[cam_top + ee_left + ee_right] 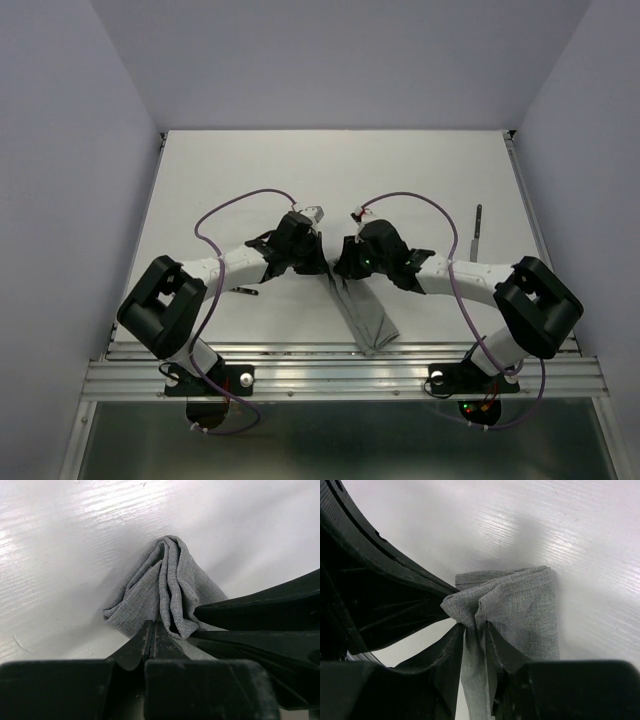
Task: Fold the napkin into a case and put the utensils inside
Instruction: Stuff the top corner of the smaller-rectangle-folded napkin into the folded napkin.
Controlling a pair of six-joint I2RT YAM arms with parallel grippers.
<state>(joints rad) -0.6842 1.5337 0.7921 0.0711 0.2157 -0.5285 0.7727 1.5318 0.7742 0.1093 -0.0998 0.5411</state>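
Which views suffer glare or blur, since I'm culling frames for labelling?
Top external: even light, sharp, napkin partly occluded. Left wrist: streaky glare on table, left gripper dark and soft-focus. Right wrist: glare upper right, soft shadow above napkin, right gripper blurred.

A white surface (250,170) sits between pale lilac walls (60,200), a ribbed metal rail (320,378) along its near edge.

And there it was: the narrow folded grey cloth napkin (365,315) lay centre-front on the flat white table (250,170). The black left gripper (318,264) and black right gripper (342,264) met at its far end (side by side, only the left pinching cloth). One slim dark-handled metal utensil (477,228) lay far right, a second utensil (243,291) left, beneath the left arm.
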